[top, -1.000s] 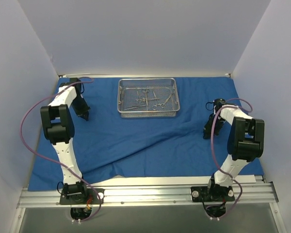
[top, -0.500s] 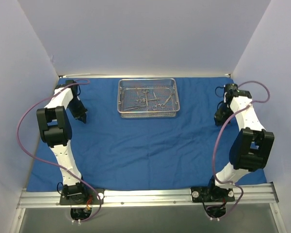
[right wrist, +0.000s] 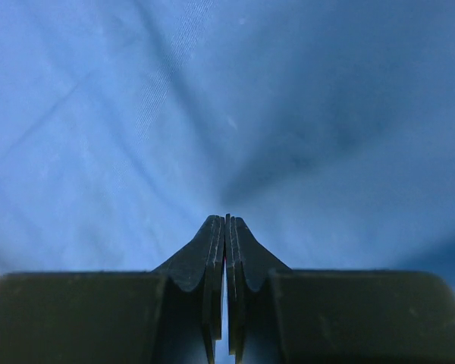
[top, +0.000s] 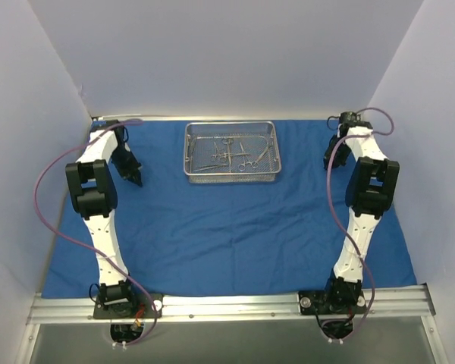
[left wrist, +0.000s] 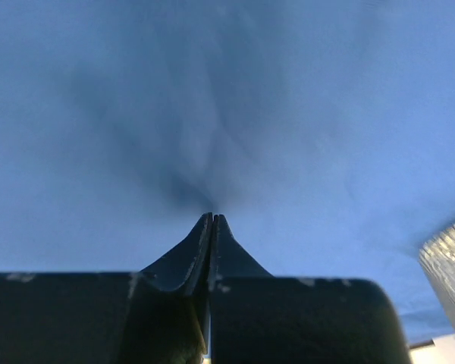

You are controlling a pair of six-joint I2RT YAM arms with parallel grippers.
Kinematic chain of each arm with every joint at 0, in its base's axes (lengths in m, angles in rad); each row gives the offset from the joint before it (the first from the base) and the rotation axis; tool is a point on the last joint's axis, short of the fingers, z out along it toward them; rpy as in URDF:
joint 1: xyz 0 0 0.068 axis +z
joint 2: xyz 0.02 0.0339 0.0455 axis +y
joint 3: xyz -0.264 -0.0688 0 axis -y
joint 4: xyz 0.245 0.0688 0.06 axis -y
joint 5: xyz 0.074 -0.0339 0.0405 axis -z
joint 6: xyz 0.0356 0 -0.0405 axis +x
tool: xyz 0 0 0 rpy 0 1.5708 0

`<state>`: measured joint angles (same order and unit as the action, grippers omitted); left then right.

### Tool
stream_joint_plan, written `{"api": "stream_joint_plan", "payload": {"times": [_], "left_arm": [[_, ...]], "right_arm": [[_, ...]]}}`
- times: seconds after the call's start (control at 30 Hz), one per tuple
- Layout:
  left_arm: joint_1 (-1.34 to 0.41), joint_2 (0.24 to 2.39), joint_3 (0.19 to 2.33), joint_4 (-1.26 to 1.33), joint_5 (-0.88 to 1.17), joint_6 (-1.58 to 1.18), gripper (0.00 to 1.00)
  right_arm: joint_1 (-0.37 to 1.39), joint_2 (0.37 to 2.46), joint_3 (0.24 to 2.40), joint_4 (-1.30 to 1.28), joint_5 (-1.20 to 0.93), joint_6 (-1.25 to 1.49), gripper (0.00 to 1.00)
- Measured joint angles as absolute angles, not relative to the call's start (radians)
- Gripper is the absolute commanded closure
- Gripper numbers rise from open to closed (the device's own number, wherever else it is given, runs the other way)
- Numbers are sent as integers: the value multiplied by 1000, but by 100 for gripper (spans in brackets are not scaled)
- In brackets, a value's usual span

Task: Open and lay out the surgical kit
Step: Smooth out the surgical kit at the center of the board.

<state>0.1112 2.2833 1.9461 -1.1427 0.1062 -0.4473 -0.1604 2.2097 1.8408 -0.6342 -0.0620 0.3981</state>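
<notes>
The royal-blue cloth wrap [top: 227, 220] lies spread over the table. On its far middle stands the silver wire-mesh tray [top: 231, 152], with several thin ring-handled instruments [top: 231, 154] inside. My left gripper [top: 136, 181] is down at the cloth left of the tray, shut, and creases in the cloth [left wrist: 205, 136] run into its tip [left wrist: 212, 217]. A corner of the tray [left wrist: 447, 262] shows at the right of the left wrist view. My right gripper [top: 329, 164] is down at the cloth right of the tray, shut too, with folds of the cloth [right wrist: 288, 152] meeting its tip [right wrist: 227, 218].
White walls close in the back and both sides. A metal rail [top: 227, 307] carrying both arm bases runs along the near edge. Purple cables [top: 42, 205] loop off each arm.
My right arm has swung toward the back. The cloth's near-left fold and its middle wrinkles have pulled out flat. The tray has stayed in place.
</notes>
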Motion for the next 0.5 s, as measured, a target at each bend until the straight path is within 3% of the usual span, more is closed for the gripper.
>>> {"api": "stream_joint_plan", "payload": {"times": [0.23, 0.5], "left_arm": [[132, 2405, 2030, -1229, 184, -478, 98], [193, 2588, 2303, -1427, 321, -513, 98]], "right_arm": [[-142, 2313, 1884, -592, -102, 403, 100], [-139, 2418, 2056, -659, -145, 411, 100]]}}
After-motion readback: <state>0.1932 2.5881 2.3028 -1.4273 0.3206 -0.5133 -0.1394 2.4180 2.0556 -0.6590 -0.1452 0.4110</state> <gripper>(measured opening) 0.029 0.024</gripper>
